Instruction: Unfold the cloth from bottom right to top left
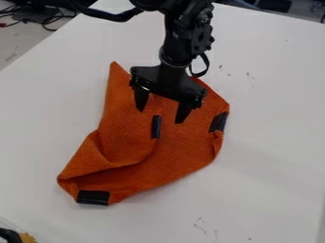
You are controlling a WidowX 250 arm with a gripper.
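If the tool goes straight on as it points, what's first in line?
The tool would most likely meet the orange cloth, by the black strip near its middle; the gap, if any, is unclear.

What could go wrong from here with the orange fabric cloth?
The black two-finger gripper hangs open over the upper part of the crumpled orange cloth; closing there might pinch several layers and drag it all. The lower end, with a black rectangular strip, lies away from the fingers, so a grab here may leave that fold shut.
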